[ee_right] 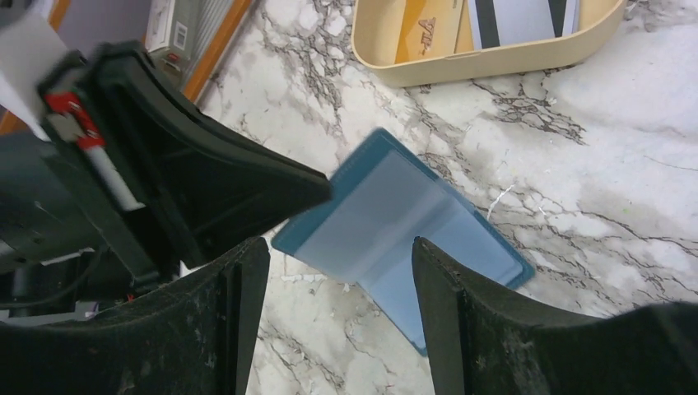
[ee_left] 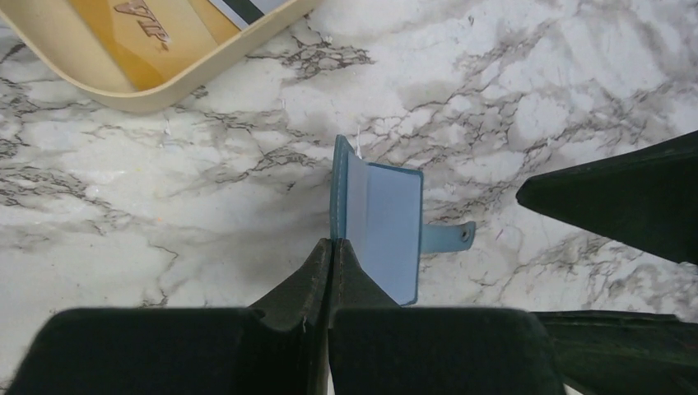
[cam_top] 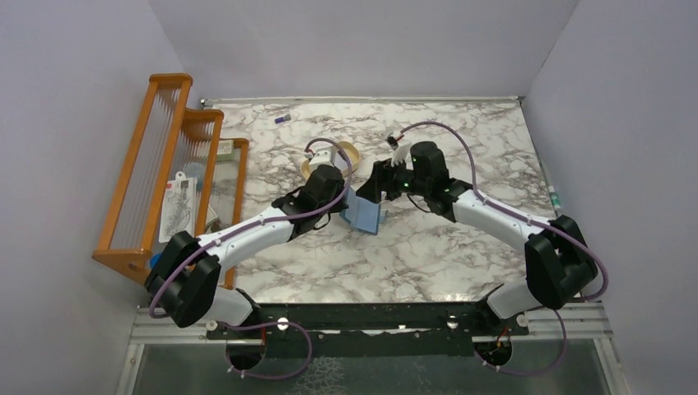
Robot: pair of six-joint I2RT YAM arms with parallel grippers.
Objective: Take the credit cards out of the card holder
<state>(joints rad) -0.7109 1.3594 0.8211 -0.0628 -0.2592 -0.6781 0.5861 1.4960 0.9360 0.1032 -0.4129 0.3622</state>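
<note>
The teal-blue card holder (cam_top: 365,216) is held half open above the marble table, its pale blue pockets (ee_left: 387,222) facing right and its snap tab (ee_left: 449,237) sticking out. My left gripper (ee_left: 332,243) is shut on the edge of its left cover. My right gripper (ee_right: 337,247) is open and empty, hovering just over the holder (ee_right: 395,226), with one finger on each side of the open pocket page. The credit cards lie in the tan oval tray (ee_right: 494,64): a tan one (ee_right: 428,25) and a pale one with dark stripes (ee_right: 510,16). No card shows in the pockets.
The tan tray (cam_top: 350,151) sits just behind the holder, partly hidden by my left arm. An orange wooden rack (cam_top: 165,164) holding packets stands along the left edge. A small purple object (cam_top: 282,119) lies near the back edge. Grey walls close in three sides.
</note>
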